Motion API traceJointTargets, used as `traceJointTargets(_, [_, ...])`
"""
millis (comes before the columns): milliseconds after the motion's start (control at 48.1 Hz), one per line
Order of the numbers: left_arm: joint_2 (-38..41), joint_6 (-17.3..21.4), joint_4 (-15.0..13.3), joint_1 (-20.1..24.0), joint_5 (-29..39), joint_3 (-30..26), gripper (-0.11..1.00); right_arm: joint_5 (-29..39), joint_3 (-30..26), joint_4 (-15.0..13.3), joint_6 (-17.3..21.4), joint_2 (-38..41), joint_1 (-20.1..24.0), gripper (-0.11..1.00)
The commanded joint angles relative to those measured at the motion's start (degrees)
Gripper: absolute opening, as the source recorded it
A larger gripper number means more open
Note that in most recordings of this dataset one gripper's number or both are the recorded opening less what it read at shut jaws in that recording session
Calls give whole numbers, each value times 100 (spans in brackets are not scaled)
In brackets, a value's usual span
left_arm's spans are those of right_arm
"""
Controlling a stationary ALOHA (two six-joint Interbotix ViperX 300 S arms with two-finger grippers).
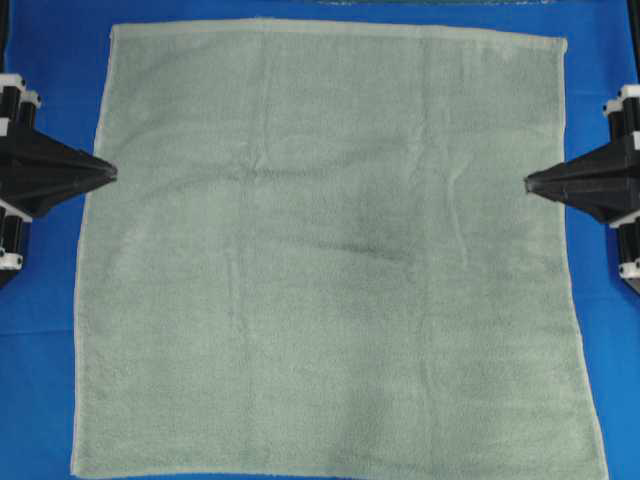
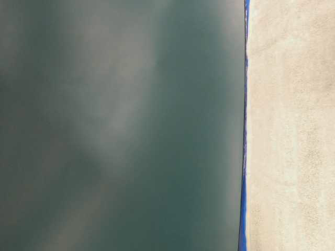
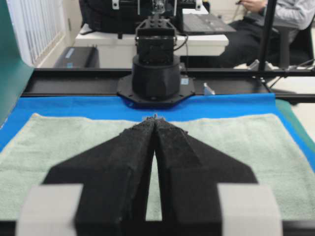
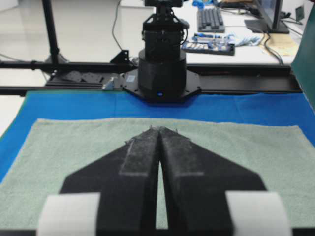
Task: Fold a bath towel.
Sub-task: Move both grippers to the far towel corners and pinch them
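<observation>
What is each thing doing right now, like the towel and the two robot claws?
bath towel: spread out flat, not folded yet, a few soft creases.
left gripper: shut, holding nothing, tip over the towel's left edge.
right gripper: shut, holding nothing, tip over the towel's right edge.
blue table covering: lying flat under the towel.

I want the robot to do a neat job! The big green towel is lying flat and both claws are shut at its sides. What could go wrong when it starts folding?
The left gripper and right gripper are shut, so they must open first or they will just push the bath towel around.

A pinch might also catch the blue table covering underneath.

The towel is wide, so uneven lifting could leave a crooked fold.
</observation>
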Motion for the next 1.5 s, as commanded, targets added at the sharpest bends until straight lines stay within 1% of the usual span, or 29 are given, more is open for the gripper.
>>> traceJointTargets(0, [123,-26,-35,-9,334,-272,1,35,-149,9,-9,53,-62,0])
traceJointTargets(62, [185,88,18,9,668,-466,1,422,-334,9,0,53,-176,0])
traceJointTargets(104, [237,141,18,79,826,-615,1,958,-554,9,0,53,-334,0])
traceJointTargets(229, [519,677,44,439,1441,-1063,1,2303,-1116,-35,-44,62,-844,0])
traceJointTargets(270, [615,932,44,598,1670,-1187,1,2795,-1327,-123,-53,79,-1081,0])
traceJointTargets(416, [1011,1397,44,1433,2514,-1679,1,3955,-1811,-404,-70,264,-1942,0])
traceJointTargets(437, [1072,1450,44,1564,2602,-1740,1,4148,-1872,-492,-79,343,-2118,0])
traceJointTargets(499, [1283,1547,44,1951,2839,-1907,1,4491,-1978,-677,-105,545,-2505,1])
traceJointTargets(582, [1723,1626,44,2558,3103,-2109,1,4764,-2057,-958,-176,914,-2979,1])
traceJointTargets(624, [1934,1688,44,2804,3208,-2180,4,4825,-2083,-1090,-229,1125,-3199,1])
traceJointTargets(666, [2145,1767,44,3006,3340,-2250,12,4860,-2101,-1222,-299,1362,-3419,5])
traceJointTargets(686, [2250,1819,44,3111,3401,-2294,17,4860,-2118,-1283,-334,1485,-3524,9])
traceJointTargets(707, [2347,1872,44,3190,3445,-2338,23,4878,-2145,-1380,-387,1679,-3674,17])
traceJointTargets(770, [2646,2092,53,3428,3542,-2452,42,4922,-2224,-1564,-501,2057,-3981,36])
traceJointTargets(790, [2777,2241,53,3542,3560,-2505,50,4922,-2250,-1617,-554,2180,-4069,42])
traceJointTargets(832, [2944,2452,62,3674,3568,-2558,62,4922,-2329,-1696,-650,2435,-4263,54])
traceJointTargets(874, [3103,2672,62,3797,3560,-2593,73,4922,-2399,-1740,-738,2689,-4421,63])
traceJointTargets(915, [3270,2865,62,3946,3542,-2628,81,4922,-2470,-1740,-817,2927,-4535,65])
traceJointTargets(957, [3428,2971,62,4061,3498,-2654,87,4913,-2540,-1740,-905,3252,-4632,63])
traceJointTargets(1040, [3753,3199,53,4254,3357,-2654,87,4887,-2602,-1731,-976,3744,-4676,60])
traceJointTargets(1144, [4280,3270,53,4430,3032,-2610,87,4711,-2637,-1731,-1020,4315,-4685,61])
traceJointTargets(1331, [5291,3349,53,4605,2505,-2619,88,3876,-2637,-1731,-1072,5256,-4860,61])
traceJointTargets(1477, [6003,3366,53,4808,2285,-2707,88,3437,-2654,-1740,-1081,5739,-5071,61])
